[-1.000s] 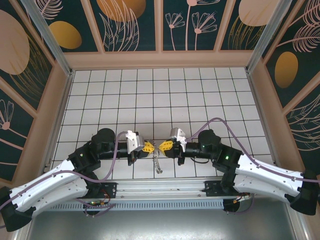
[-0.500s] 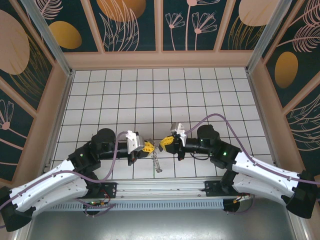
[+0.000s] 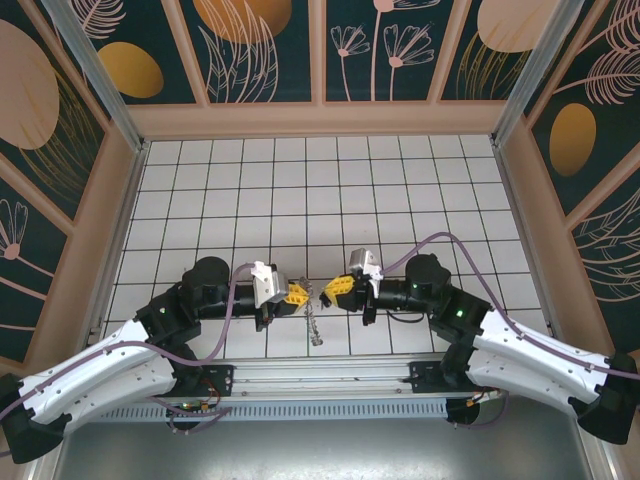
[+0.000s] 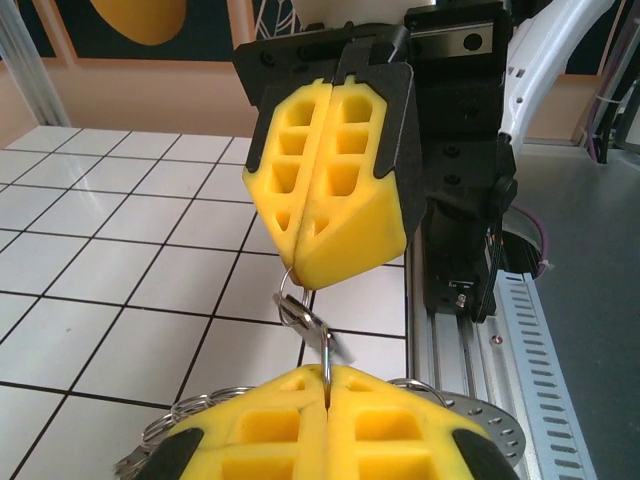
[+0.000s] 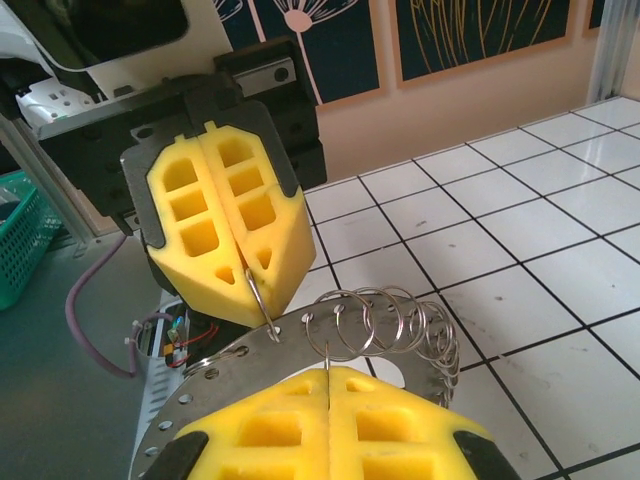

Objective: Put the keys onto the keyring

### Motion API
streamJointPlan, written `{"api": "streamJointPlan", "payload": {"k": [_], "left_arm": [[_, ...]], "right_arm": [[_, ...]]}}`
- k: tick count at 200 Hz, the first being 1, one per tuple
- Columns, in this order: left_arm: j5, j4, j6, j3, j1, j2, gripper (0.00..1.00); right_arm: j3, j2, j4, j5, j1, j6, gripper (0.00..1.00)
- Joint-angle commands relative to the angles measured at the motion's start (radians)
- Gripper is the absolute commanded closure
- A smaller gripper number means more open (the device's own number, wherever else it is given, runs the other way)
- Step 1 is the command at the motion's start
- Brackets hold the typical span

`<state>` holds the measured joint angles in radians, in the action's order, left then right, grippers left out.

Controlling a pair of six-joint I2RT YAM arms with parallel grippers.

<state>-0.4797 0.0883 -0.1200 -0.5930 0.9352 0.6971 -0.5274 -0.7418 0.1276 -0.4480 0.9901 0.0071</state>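
floor: white tiles point(image 3: 300, 190) | walls: floral panels point(image 3: 260, 50) | green basket point(image 5: 18, 235) at left edge

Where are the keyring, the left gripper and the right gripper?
keyring point(image 5: 225, 365): right wrist view, flat holed band of the hoop.
left gripper point(image 4: 326, 372): left wrist view, seam between its yellow fingertips.
right gripper point(image 4: 303, 278): left wrist view, tip of its shut yellow fingers.

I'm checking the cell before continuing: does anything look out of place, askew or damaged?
Nothing looks spilled or damaged. One oddity: the keyring is off the table, pinched by the left gripper alone, the rest of it hanging loose; the right gripper, a gap away, is shut on the small ring of a key.
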Motion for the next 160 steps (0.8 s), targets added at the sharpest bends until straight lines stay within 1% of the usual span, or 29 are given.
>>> {"api": "streamJointPlan", "payload": {"k": [1,28,69,90,160], "left_arm": [[-0.044,-0.051,-0.009,-0.027,0.004,-0.010,1.00],[-0.084,-0.061,0.001,-0.024,0.004,-0.010,1.00],[-0.114,-0.094,0.016,-0.008,0.004,-0.046,1.00],[-0.117,-0.088,0.013,-0.010,0.004,-0.039,1.00],[-0.117,-0.076,0.010,-0.014,0.005,-0.013,1.00]], "right_arm": [[0.009,0.003,0.001,-0.024,0.011,-0.030,1.00],[0.010,0.006,0.011,-0.035,0.019,-0.040,1.00],[0.040,0.038,0.025,-0.044,0.037,-0.048,1.00],[0.052,0.055,0.037,-0.047,0.051,-0.056,1.00],[0.031,0.015,0.057,-0.084,0.057,-0.054,1.00]]}}
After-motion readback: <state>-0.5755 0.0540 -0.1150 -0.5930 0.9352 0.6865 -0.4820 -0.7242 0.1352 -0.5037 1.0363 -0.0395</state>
